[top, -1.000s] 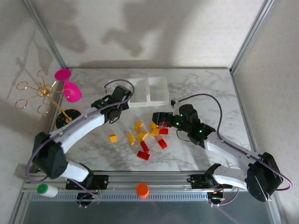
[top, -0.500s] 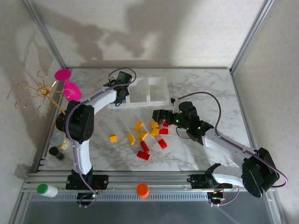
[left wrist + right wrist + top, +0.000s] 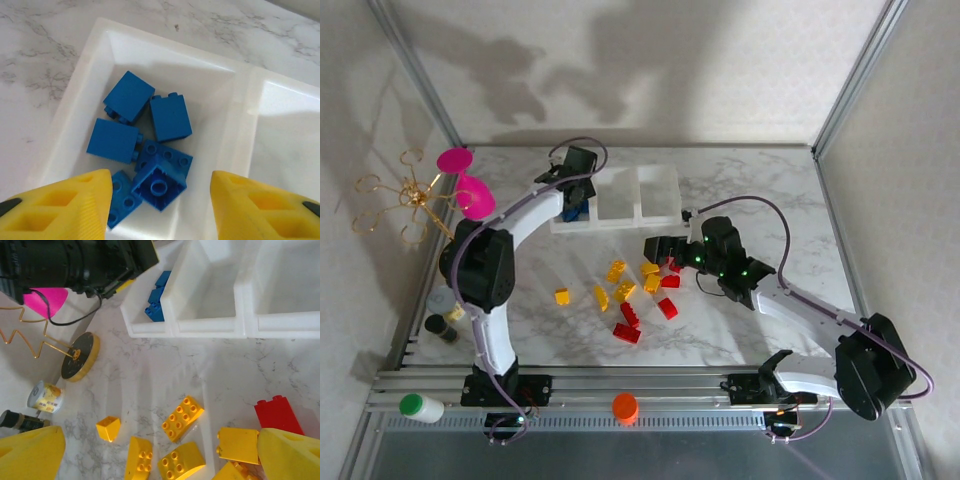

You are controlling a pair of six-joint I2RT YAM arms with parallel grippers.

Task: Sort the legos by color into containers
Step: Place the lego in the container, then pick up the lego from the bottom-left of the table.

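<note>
My left gripper (image 3: 575, 196) hangs over the left one of three joined white containers (image 3: 617, 223). Its yellow fingers (image 3: 75, 205) stand apart, open, with nothing between them (image 3: 160, 212). Several blue legos (image 3: 127, 95) lie in that bin (image 3: 90, 75), one of them upside down (image 3: 160, 186) right below the jaws. The middle and right bins (image 3: 200, 327) look bare. My right gripper (image 3: 658, 248) is open above the loose pile, its jaws wide (image 3: 160, 460). Yellow legos (image 3: 623, 291) (image 3: 182, 418) and red legos (image 3: 627, 333) (image 3: 277, 415) are scattered on the marble table.
A gold stand (image 3: 460, 255) with pink cups (image 3: 475, 200) is at the left edge. Small jars (image 3: 442, 300) sit beside the left arm. An orange cap (image 3: 625, 406) and a green-capped bottle (image 3: 420, 407) lie on the front rail. Metal frame posts border the table.
My left arm shifted and came down over the left bin and its jaws opened. A blue brick now lies loose in the bin. The right arm barely moved.
</note>
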